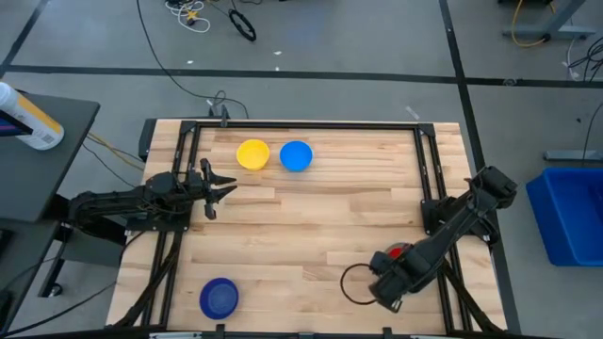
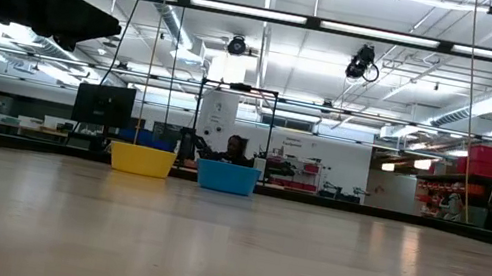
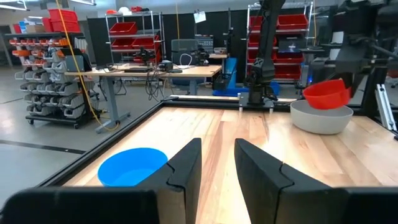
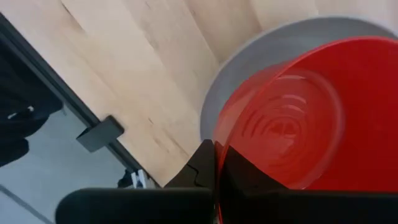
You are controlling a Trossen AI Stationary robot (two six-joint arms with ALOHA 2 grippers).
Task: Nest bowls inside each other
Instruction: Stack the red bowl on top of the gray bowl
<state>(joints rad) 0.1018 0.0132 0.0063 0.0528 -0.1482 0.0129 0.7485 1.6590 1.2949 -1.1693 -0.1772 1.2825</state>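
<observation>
Near the surface's (image 1: pixel 311 217) right edge, the right tool (image 4: pixel 214 163) pinches the round red plastic bowl's (image 4: pixel 298 118) rim, tilted over the larger grey plastic bowl (image 3: pixel 320 117). Levelling and centring it before release should seat it cleanly. The left tool (image 3: pixel 217 169) waits part-open, empty, at the left edge.

No text, label, brand, number or sign can be read anywhere in these views; distant markings are too small.

We're holding our left gripper (image 1: pixel 229 186) parted over the table's left side; our right gripper (image 4: pixel 214 163) is pinching closed, low.
</observation>
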